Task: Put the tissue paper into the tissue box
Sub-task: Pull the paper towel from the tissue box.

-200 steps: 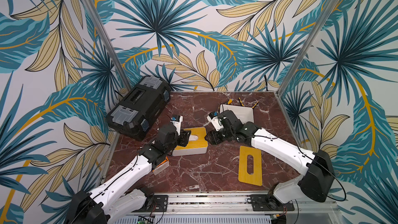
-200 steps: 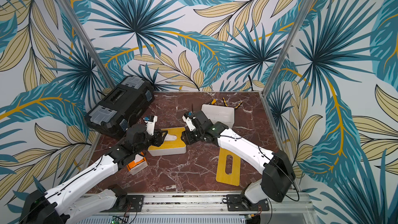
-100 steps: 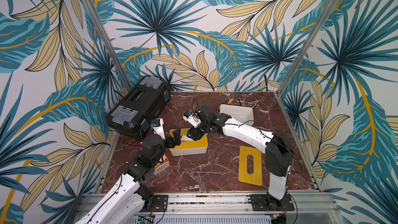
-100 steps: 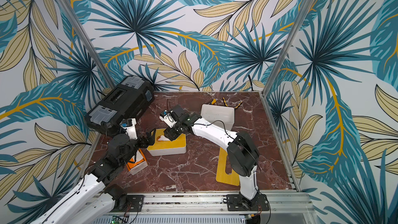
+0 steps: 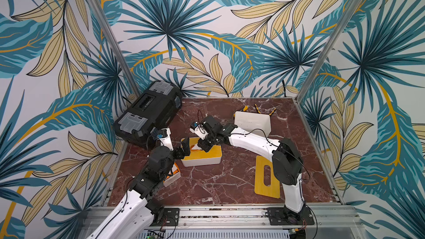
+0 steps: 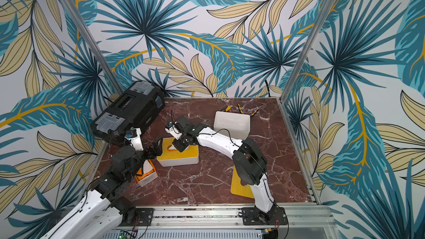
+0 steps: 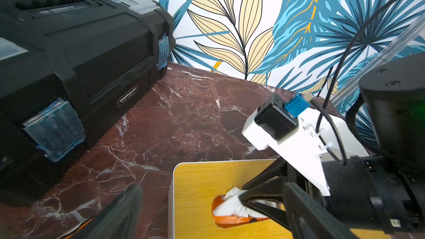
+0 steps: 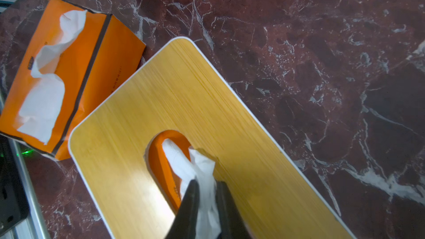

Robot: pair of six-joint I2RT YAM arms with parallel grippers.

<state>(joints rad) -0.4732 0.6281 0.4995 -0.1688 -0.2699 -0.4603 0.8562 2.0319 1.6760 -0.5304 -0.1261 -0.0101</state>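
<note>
White tissue point(image 8: 184, 164) pinched in right pincer point(image 8: 207, 182) over tissue box point(image 8: 207, 102) slot; left pincer point(image 5: 185, 149) agape.

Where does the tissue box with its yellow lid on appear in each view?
Top view: tissue box just below the picture's centre.
Top view: box there too, slightly further left.
Left wrist: under the right hand, cut by the frame.
Right wrist: fills the middle, lying diagonally.
Shared landmark: white tissue in the lid slot, pinched by that hand.

tissue pack point(image 5: 172, 178) mostly hidden, toolbox point(image 7: 80, 42) cropped
</note>
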